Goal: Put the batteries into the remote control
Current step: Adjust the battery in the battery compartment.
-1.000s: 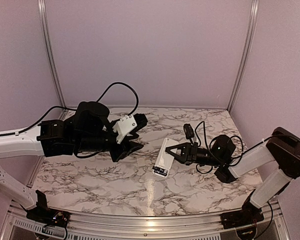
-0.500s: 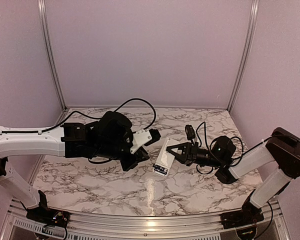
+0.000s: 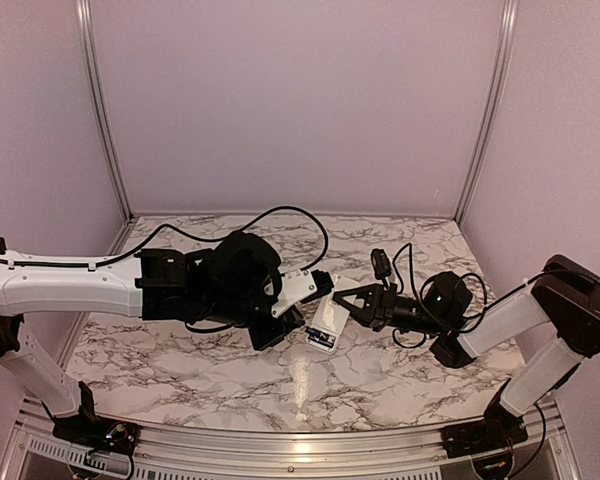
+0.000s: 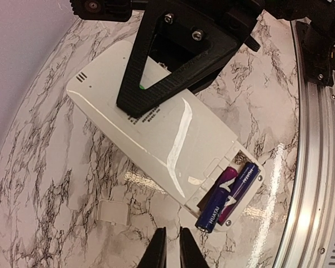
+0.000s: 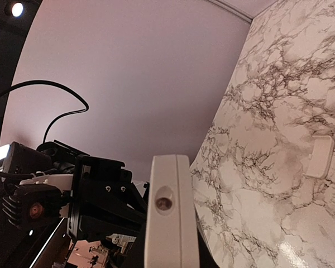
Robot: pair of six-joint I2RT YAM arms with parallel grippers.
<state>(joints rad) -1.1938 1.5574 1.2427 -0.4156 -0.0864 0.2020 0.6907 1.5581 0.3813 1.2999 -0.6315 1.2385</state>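
So, the remote control (image 4: pixel 173 134) is held back-up in the air above the middle of the marble-patterned surface (image 4: pixel 61 167). The right end effector (image 3: pixel 345 300) is clamped on it. From the left wrist view you can see one black triangular finger (image 4: pixel 167 61) laid across the plain white back. The right wrist view shows the remote edge-on between the fingers, with the little IR window facing the camera.

The battery compartment (image 4: pixel 234 184) at the end of the remote is open, and both batteries (image 4: pixel 229 195) are sitting in it side by side. They look dark blue and purple with white lettering.

The left end effector (image 4: pixel 171 251) hangs just beside that open end. Its two fingertips are nearly pinched together with only a thin gap, and there's nothing between them. It isn't touching the remote.

The small white cover plate (image 4: pixel 113 212) lies flat on the surface near the remote's long side, apart from it and from both end effectors.
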